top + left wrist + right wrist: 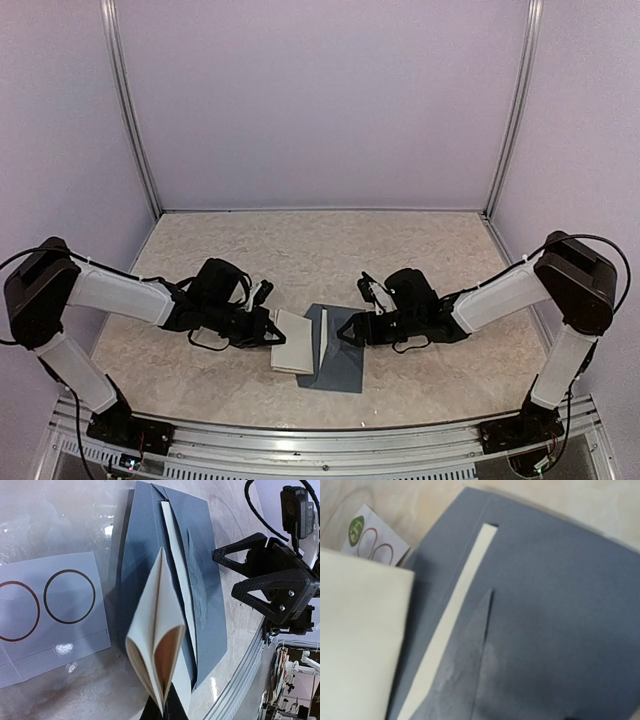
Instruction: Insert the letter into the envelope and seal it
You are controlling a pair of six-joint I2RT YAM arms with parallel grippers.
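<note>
**Letter pinched at the envelope's mouth, insertion not yet made**

The left gripper [268,327] is clamped together on the fold of the cream letter [293,342], whose loose leaves fan open in the left wrist view. The letter sits at 9 o'clock of the dark blue-grey envelope [337,352], overlapping its left edge. The envelope lies flat on the table [300,250], towards 6 o'clock of its middle.

The right gripper [350,330] hangs at the envelope's 2 o'clock edge, its jaws apart and nothing visible between them. The pointed flap [470,660] stands partly raised beside a pale strip [455,625] at the opening. The white sticker strip [50,615] lies at 9 o'clock of the envelope, untouched.

The step in hand appears to be insertion. The next move likely calls for the right gripper to keep the mouth open while the left slides the letter towards 3 o'clock, leaves pressed flat enough to enter.
</note>
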